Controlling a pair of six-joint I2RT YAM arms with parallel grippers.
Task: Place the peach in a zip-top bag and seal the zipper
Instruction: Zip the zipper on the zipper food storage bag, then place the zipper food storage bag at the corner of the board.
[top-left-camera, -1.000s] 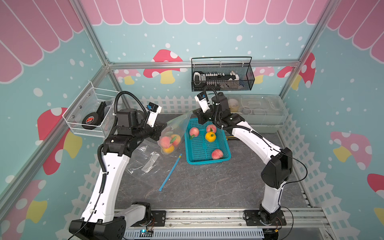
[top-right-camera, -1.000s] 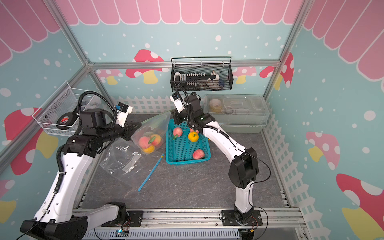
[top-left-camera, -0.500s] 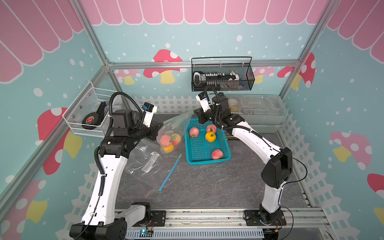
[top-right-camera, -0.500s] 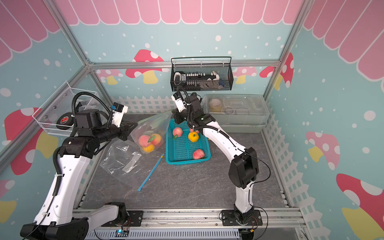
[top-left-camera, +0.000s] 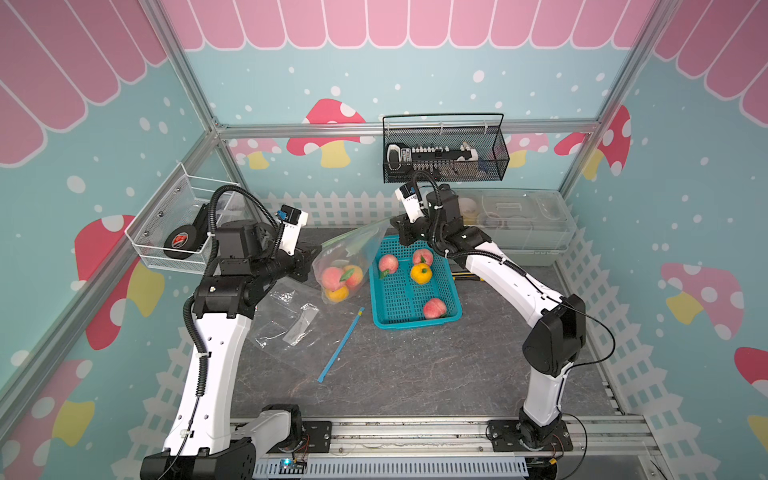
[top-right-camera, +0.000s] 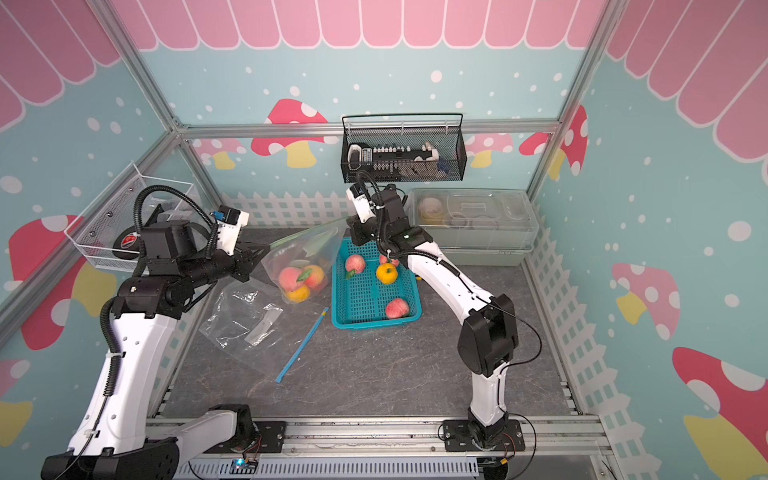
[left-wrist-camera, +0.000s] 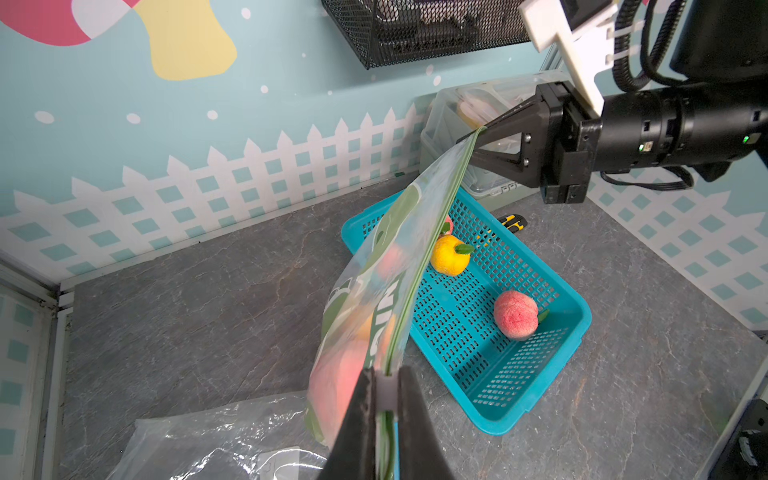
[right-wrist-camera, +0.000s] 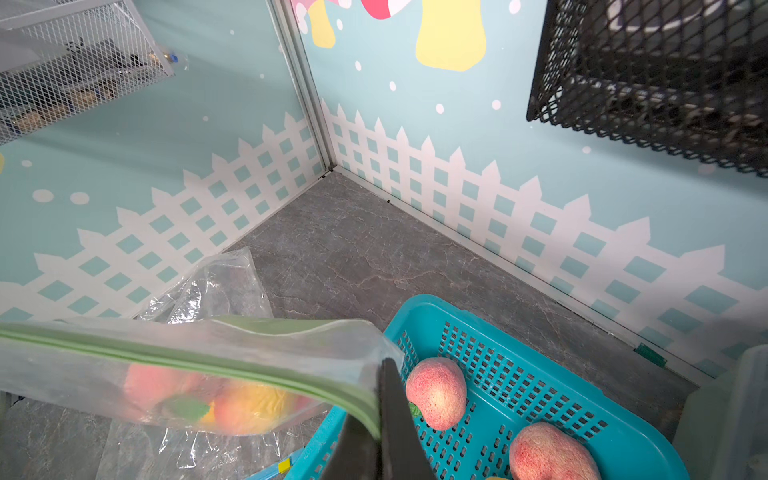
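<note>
Open tabletop (top-left-camera: 436, 374) lies nearside of the basket (top-left-camera: 415, 324); the hanging bag (top-left-camera: 353, 249) and crumpled plastic (top-left-camera: 286, 316) block the left side

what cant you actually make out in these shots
Fruit count in the zip-top bag: print blurs it, left wrist view.
Zipper: sealed or not, too fine, right wrist view.
Black wire basket contents: mesh hides them, both top views.
Yellow-black tool: teal basket covers part, left wrist view.

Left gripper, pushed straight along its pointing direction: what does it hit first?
The clear green-zippered zip-top bag that the left gripper pinches, with fruit inside; beyond it, probably the teal perforated plastic basket. Depth is unclear.
</note>
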